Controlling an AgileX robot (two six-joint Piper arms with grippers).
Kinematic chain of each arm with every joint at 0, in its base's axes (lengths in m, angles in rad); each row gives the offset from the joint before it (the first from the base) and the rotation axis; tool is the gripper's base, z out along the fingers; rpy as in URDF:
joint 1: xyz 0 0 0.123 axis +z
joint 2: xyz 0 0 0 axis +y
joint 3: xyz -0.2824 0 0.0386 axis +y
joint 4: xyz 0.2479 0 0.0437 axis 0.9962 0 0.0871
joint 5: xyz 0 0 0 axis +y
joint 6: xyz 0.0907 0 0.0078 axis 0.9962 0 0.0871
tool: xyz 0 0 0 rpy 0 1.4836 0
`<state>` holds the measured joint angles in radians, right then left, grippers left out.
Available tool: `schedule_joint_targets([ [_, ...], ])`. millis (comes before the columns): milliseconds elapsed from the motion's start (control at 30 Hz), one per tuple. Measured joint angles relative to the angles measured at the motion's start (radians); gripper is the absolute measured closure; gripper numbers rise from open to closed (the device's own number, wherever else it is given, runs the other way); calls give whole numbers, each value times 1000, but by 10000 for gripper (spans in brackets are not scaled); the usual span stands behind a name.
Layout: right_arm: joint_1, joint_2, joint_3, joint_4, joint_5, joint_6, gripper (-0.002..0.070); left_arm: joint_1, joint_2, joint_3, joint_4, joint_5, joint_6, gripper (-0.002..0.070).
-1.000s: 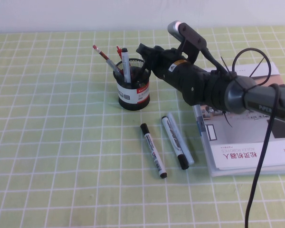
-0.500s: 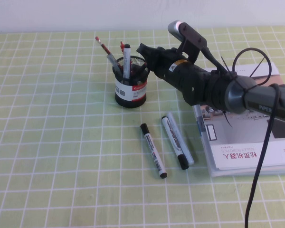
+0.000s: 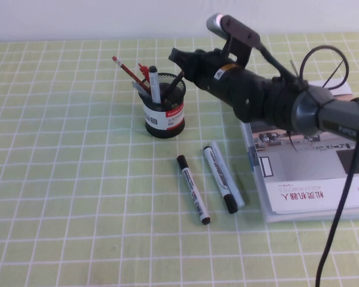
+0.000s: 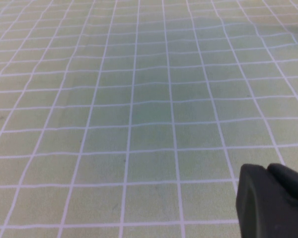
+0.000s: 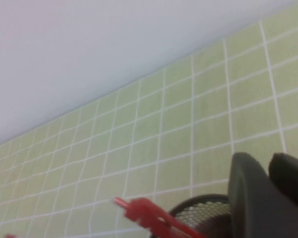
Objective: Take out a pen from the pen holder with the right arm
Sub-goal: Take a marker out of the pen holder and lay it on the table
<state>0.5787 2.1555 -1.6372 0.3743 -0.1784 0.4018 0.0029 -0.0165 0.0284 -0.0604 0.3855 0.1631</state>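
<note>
Right gripper [image 3: 180,67] closed on a dark pen [image 3: 175,82] at the pen holder [image 3: 165,116].
High view: the dark pen is seen slanting from the pen holder up into the nearly closed jaws, its long axis tilted toward the right arm, the nearer one. Left wrist view: the left gripper [image 4: 273,203] is parked over bare cloth [image 4: 139,99]; its state cannot be told. Right wrist view: fingers [image 5: 251,198] nearly together.

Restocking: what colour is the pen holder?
Pen holder: black mesh, high view. Right claw above it, left claw over cloth.
</note>
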Motion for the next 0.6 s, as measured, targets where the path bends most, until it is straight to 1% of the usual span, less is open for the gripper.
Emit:
schedule_joint_targets([
  [167, 0, -62, 0, -41, 31, -28, 655, 0, 0, 0, 0, 0, 0, 681],
  [300, 0, -122, 0, -71, 77, -92, 655, 0, 0, 0, 0, 0, 0, 681],
  [467, 0, -218, 0, -118, 185, -186, 656, 0, 0, 0, 0, 0, 0, 681],
  [600, 0, -300, 0, -201, 296, -207, 656, 0, 0, 0, 0, 0, 0, 681],
])
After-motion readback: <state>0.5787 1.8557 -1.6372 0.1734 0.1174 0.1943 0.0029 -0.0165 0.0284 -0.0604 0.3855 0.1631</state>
